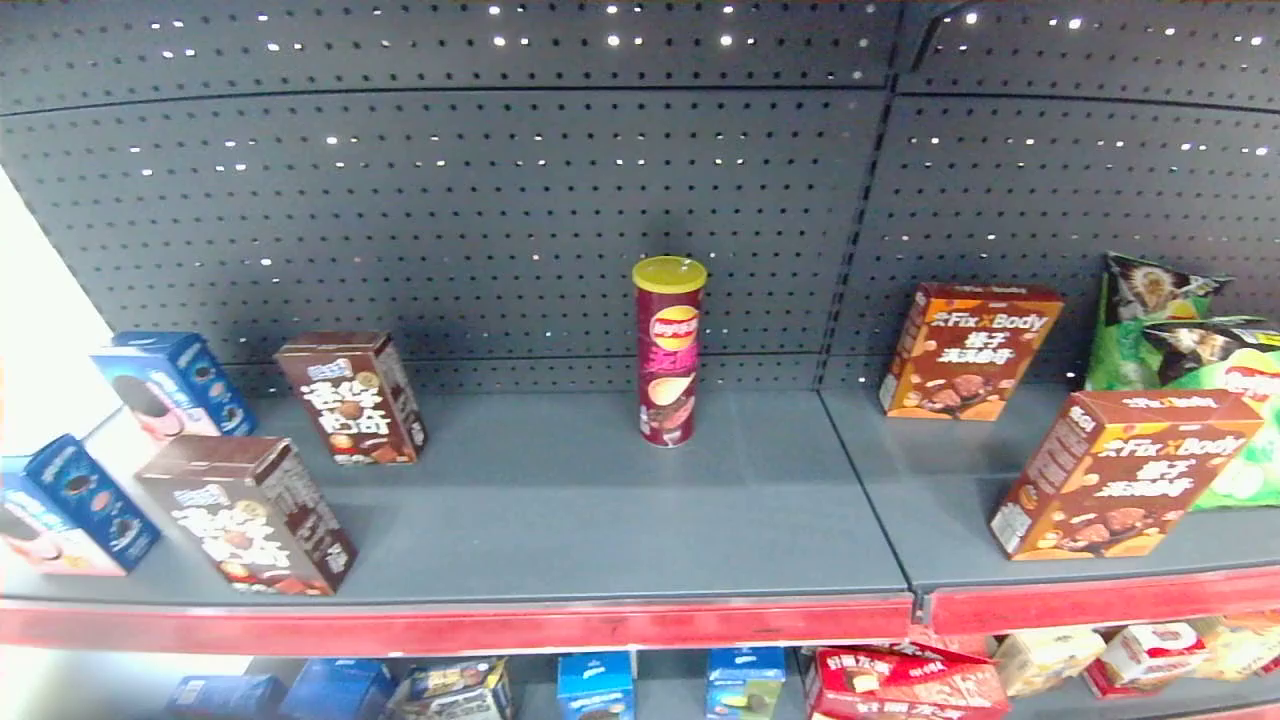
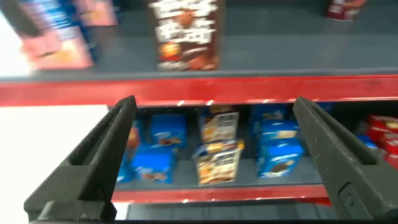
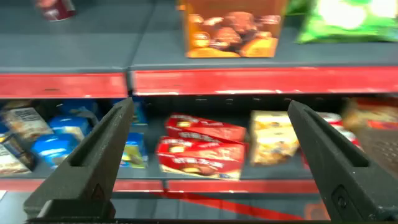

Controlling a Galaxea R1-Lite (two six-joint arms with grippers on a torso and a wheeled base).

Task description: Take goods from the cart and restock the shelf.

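Shelf (image 1: 560, 520) sparsely stocked: one chip can (image 1: 669, 350) upright mid-shelf near the back panel, bare gaps on both sides. Brown boxes (image 1: 350, 397) to its left, orange boxes (image 1: 968, 350) to its right. Left gripper (image 2: 213, 106) and right gripper (image 3: 209, 106) both spread wide, holding nothing, just before the red edge (image 2: 249, 90). Judged early: most restocking left, and the next item has to come from the cart.

The shelf (image 1: 560, 500) is dark grey with a red front strip, and its back wall (image 1: 500, 200) is grey, dotted with holes. The can (image 1: 668, 350) is maroon with a yellow lid. Beyond the black left claw (image 2: 214, 102) are blue boxes (image 2: 152, 165) and a brown box (image 2: 186, 34). Beyond the black right claw (image 3: 210, 104) are red boxes (image 3: 202, 149), an orange-brown box (image 3: 233, 28) and a green bag (image 3: 348, 15).
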